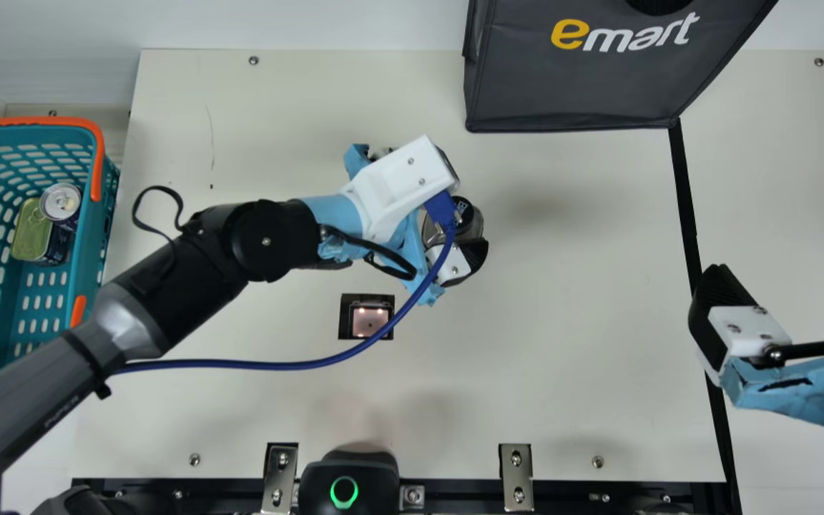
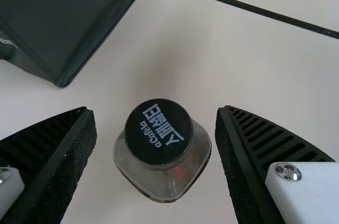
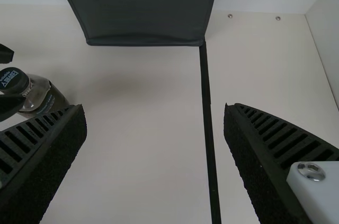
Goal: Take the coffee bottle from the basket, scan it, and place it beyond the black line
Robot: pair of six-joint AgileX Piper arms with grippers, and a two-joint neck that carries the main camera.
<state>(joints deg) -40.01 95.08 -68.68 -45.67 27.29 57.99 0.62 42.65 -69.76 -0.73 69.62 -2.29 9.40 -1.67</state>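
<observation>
In the main view my left gripper (image 1: pixel 457 207) is over the coffee bottle (image 1: pixel 475 225), which stands upright on the table left of the black line (image 1: pixel 685 200). The left wrist view shows the bottle (image 2: pixel 159 144), black-capped with clear shoulders, between the open fingers of my left gripper (image 2: pixel 156 112), a gap on either side. My right gripper (image 1: pixel 787 282) hangs open near the black line, and the right wrist view has this gripper (image 3: pixel 155 110) with nothing between its fingers. There the bottle (image 3: pixel 47 97) is at the left edge, beside the other gripper's dark fingertips.
A teal basket (image 1: pixel 84 250) with an orange handle, holding a can (image 1: pixel 61 202) and a green-topped tin (image 1: pixel 30 232), is at the far left. The scanner window (image 1: pixel 369 321) lies in the table near the blue cable. A dark bag (image 1: pixel 584 86) stands at the back.
</observation>
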